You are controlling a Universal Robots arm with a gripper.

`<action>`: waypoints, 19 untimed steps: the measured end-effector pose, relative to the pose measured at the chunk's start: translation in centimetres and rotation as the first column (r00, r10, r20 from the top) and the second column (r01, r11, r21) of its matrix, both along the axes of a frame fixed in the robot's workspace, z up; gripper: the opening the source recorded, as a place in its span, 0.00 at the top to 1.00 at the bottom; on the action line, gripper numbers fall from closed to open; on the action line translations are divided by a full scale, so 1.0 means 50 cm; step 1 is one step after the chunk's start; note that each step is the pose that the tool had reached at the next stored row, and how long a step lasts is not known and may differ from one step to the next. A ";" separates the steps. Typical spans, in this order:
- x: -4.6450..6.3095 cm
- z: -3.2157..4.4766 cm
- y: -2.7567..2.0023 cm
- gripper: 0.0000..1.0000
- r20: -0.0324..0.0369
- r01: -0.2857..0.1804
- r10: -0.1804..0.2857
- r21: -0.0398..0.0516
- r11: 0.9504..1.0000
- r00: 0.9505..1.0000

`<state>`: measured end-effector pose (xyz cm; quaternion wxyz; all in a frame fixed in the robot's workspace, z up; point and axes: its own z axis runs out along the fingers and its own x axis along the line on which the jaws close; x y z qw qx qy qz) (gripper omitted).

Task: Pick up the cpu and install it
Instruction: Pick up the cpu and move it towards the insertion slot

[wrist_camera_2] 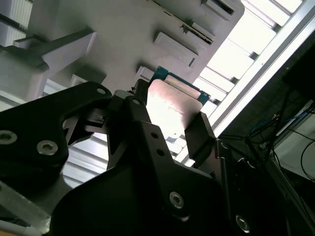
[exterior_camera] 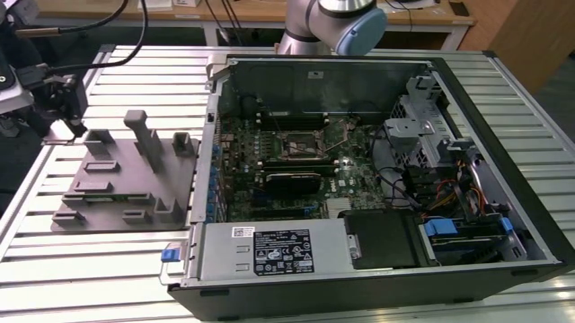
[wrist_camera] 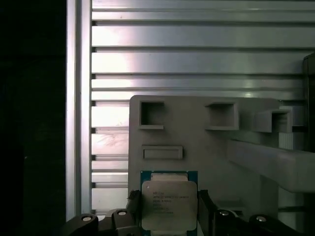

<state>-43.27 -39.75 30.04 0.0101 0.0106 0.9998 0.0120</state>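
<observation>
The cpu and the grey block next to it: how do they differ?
The cpu is small, flat and shiny with a green rim; the grey holder block is far larger and matte. The cpu's top is smooth; the holder block has pockets and upright posts. The cpu is held by the gripper; the holder block lies free on the slatted table. Both are straight-edged.

Robot arm [exterior_camera: 301, 30], exterior view: silver-grey tubular links are joining at a rounded joint that is wearing a pale blue end cap [exterior_camera: 361, 30], and black cables [exterior_camera: 81, 65] are looping beside it. In both wrist views, the gripper [wrist_camera_2: 170, 115] is presenting matte black, angular linkage plates that are carrying silver socket-head screws [wrist_camera_2: 47, 146] and flat black fingers [wrist_camera_2: 199, 135].
</observation>
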 end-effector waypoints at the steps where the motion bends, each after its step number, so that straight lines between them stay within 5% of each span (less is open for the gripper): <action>1: 0.000 0.005 0.0000 0.45 0.000 0.000 0.000 0.000 1.000 1.000; 19: 0.000 0.100 0.0006 0.45 0.005 0.000 0.000 0.000 1.000 1.000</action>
